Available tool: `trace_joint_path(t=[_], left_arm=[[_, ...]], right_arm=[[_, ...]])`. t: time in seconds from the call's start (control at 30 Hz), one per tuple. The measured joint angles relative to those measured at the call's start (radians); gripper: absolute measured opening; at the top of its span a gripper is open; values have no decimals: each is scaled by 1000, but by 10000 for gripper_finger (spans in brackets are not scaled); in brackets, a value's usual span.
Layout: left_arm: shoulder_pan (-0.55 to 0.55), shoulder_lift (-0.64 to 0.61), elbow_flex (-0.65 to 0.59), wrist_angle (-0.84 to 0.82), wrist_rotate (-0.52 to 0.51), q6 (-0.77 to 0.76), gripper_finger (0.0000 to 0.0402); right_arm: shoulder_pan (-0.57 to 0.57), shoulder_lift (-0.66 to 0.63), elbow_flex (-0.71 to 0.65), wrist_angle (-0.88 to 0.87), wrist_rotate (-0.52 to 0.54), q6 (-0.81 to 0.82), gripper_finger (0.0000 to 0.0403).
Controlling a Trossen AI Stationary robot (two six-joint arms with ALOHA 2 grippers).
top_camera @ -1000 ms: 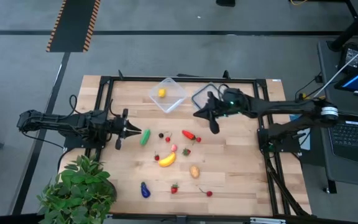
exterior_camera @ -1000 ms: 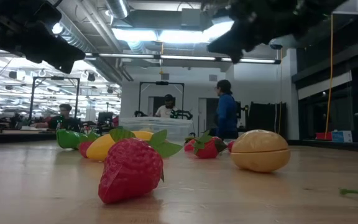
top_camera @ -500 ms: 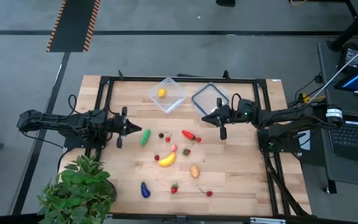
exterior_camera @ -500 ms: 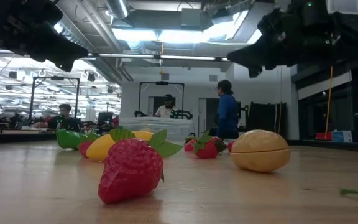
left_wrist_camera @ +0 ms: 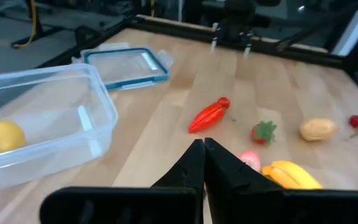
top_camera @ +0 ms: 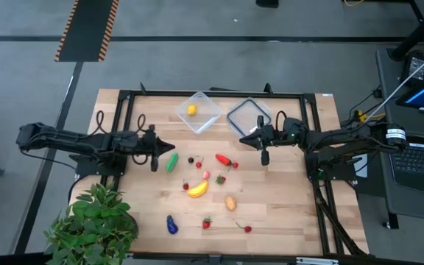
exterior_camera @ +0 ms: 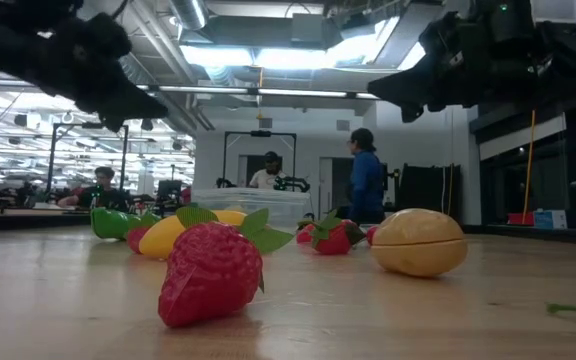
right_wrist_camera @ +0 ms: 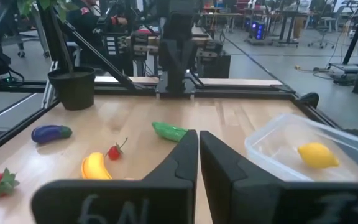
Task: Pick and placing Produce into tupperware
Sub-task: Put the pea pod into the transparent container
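— Where was the left claw (top_camera: 169, 147)?
— Above the tabletop (top_camera: 285, 213), fingers pressed together on nothing, its tip just beside the green vegetable (top_camera: 171, 162).

— And the produce?
— A lemon (top_camera: 191, 110) lay inside the tupperware (top_camera: 205, 118) at the far edge. The rest was loose: the red pepper (top_camera: 224, 159), the banana (top_camera: 198, 188), the potato (top_camera: 230, 202), the eggplant (top_camera: 171, 224) and small berries.

— The right claw (top_camera: 247, 137)?
— Fingers together and empty, beside the lid (top_camera: 246, 116), right of the tupperware.

arms: dark, slender | cabling: black | right wrist: green light
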Motion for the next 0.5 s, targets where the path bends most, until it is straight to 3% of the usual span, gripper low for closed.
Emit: trace_joint_path(t=[0.23, 0.5], left_arm=[[-27, 189, 174, -165, -67, -44, 1], [-157, 434, 428, -434, -175, -132, 0]], right_arm=[[0, 0, 0, -89, 0, 3, 21], [0, 0, 0, -93, -3, 2, 21]])
